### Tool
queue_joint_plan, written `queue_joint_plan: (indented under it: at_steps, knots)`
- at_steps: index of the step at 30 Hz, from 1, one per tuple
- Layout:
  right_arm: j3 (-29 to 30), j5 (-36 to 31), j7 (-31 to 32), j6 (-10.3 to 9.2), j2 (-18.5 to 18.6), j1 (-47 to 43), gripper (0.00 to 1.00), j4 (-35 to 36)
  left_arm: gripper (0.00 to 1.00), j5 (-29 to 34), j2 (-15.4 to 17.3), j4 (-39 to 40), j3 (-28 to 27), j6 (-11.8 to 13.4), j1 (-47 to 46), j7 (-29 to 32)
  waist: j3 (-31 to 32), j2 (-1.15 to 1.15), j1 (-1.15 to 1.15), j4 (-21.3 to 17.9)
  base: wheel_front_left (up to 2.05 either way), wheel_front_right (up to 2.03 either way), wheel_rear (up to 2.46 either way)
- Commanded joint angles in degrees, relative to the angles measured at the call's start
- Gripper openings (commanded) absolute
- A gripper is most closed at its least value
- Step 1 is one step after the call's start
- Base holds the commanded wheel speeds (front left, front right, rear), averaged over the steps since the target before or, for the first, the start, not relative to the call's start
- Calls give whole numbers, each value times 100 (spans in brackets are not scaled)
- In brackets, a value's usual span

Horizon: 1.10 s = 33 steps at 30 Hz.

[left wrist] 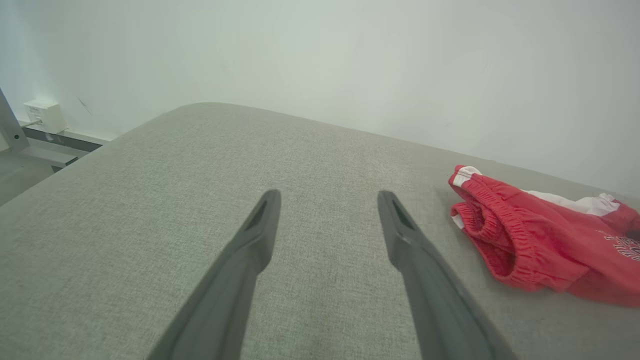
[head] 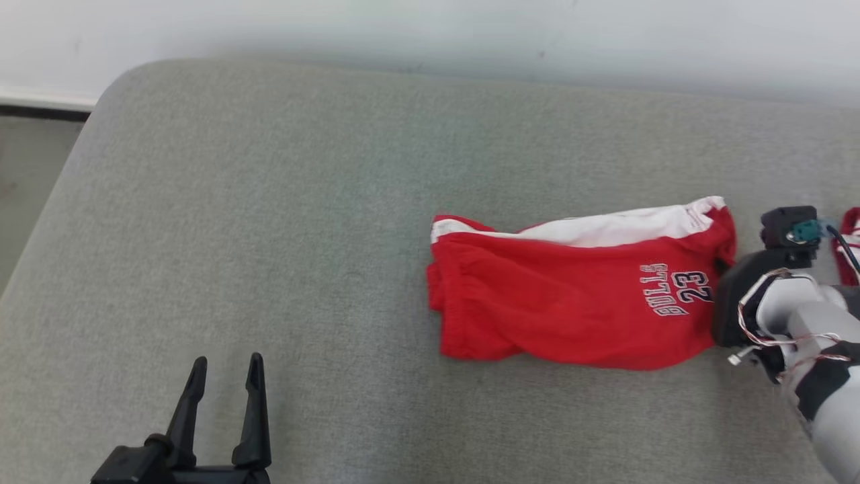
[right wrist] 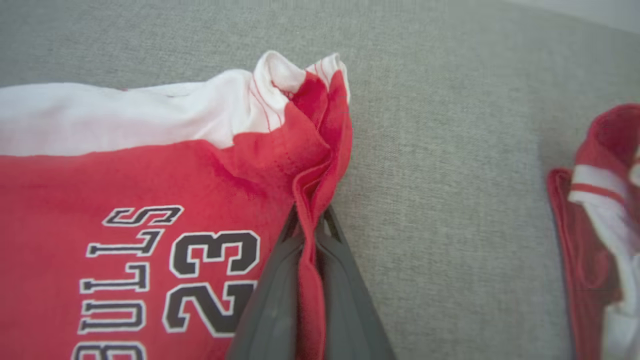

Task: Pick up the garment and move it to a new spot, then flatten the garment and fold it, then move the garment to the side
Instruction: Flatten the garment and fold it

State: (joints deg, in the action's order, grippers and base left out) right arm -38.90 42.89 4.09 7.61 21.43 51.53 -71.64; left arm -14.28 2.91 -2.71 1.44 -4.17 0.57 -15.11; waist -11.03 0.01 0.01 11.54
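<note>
Red Bulls 23 shorts point(head: 571, 302) lying rumpled right of centre on grey upholstered bench point(head: 269, 202), elastic waistband end toward the middle, printed leg end pinched in right gripper point(right wrist: 311, 220), pressed together on a bunched red fold at the hem. Held by a narrow fold only, so likely to slip out on lifting, or to come up twisted and land more crumpled than now. Several layers apparently caught in the one pinch; could make flattening harder later. At the near left, left gripper point(head: 227, 359) spread and holding nothing, well apart from the cloth, too far off to steady the waistband should it drag. Near the pinch on the right, second red-and-white garment point(right wrist: 595, 210); could be snagged or swept along by a wide swing.
</note>
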Motion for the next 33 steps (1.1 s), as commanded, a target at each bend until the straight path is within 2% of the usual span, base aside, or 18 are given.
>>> queue_joint_plan:
  at_steps: [1, 9, 16, 18, 25, 33]
  knots:
    - [-62, -169, -130, -22, 88, -48, 0, -58, 100, 12, -1, 1, 15, -21, 108, -1, 196, -1, -1, -179, 0, 0, 0]
    - [-81, -797, -579, -22, 442, 99, 0, -212, 100, 44, -1, -57, 30, 54, 256, -1, 493, -1, -1, -386, 0, 0, 0]
    - [105, -1263, -535, -22, 584, 158, 0, -236, 100, 18, -1, -107, 64, 66, 310, -1, 629, -1, -1, -424, 0, 0, 0]
    - [181, -1382, -481, -22, 438, 181, 0, -231, 100, 9, -2, -128, 77, 73, 322, -1, 673, -1, -1, -426, 0, 0, 0]
    - [193, -1687, -394, -21, -427, 320, 0, -205, 100, -14, -2, -142, 106, 74, 352, -1, 743, -1, -1, -422, 0, 0, 0]
    - [99, -1734, -161, -21, -1333, 298, 0, -22, 100, -71, -1, -196, 173, 99, 329, -1, 704, -1, -1, -380, 0, 0, 0]
